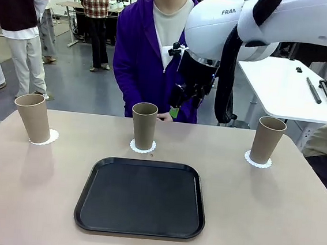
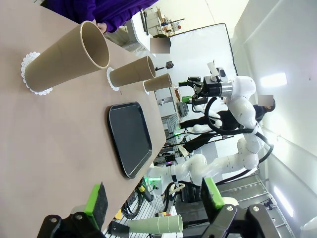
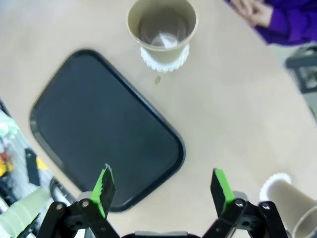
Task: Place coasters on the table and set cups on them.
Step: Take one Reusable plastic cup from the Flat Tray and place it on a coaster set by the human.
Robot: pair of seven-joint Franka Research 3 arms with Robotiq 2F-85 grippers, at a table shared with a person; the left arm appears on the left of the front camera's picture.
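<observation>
1. Cups and coasters first, left to right in the front view: the left cup stands upright on the left coaster near the left edge of the table; the middle cup stands on the middle coaster, just beyond a black tray; the right cup stands on the right coaster
2. Each lacy white coaster shows as a ring around its cup's base, so every cup sits centred on one, well apart along the far side, in front of a person in a purple top. Judged from this, the task looks complete
3. Left gripper: the left wrist view shows its green-padded fingers spread apart with nothing between them, high at the table's near side, looking along the row of cups
4. Right gripper: its wrist view looks straight down with the jaws wide and empty, high above the tray
5. Looking down, the right wrist view shows the middle cup's empty inside and the person's clasped hands
6. Across the table, the front view shows the row's even spacing, which the rolled wrist views distort
</observation>
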